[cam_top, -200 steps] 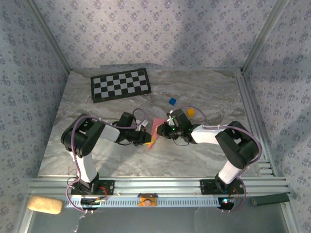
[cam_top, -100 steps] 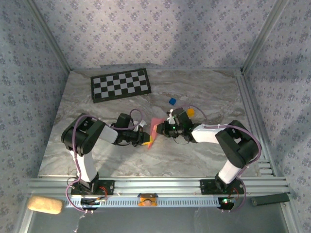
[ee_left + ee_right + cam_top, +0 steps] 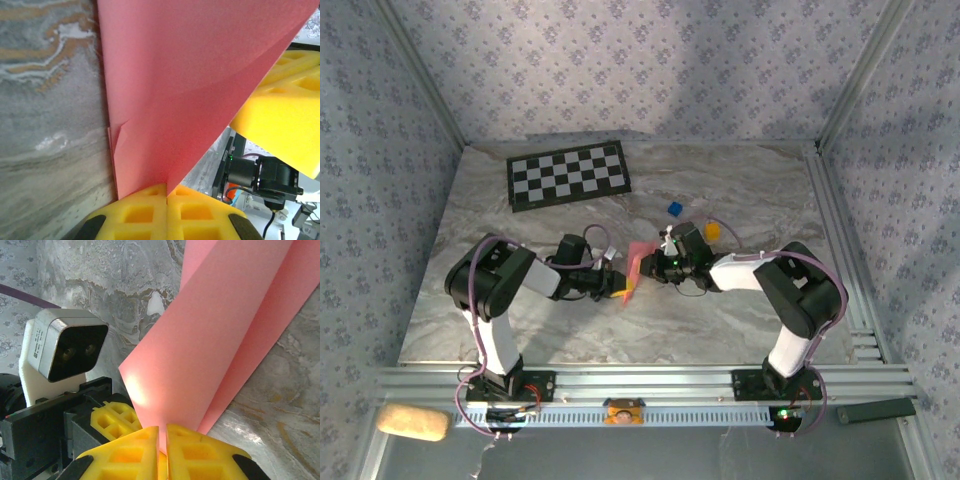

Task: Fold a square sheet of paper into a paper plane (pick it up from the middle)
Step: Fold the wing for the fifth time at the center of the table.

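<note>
Paper: the square sheet of paper (image 3: 638, 262), salmon-pink and creased, was held upright between both grippers, nearer the arm bases than the checkerboard mat (image 3: 568, 174) and to its right.
Left gripper (image 3: 618, 283): yellow pads pinched tight on the sheet's lower edge.
Right gripper (image 3: 656, 267): pads closed on the sheet's opposite side.
Open room: bare marble table (image 3: 740, 320) lay between the mat and the grippers. A blue block (image 3: 674, 208) and a yellow block (image 3: 713, 231) sat right of the mat.
Surroundings: patterned walls (image 3: 620, 70); metal frame rail (image 3: 835, 225) along the table edge.
Writing: print on a white camera housing (image 3: 52, 352), too small to read.
</note>
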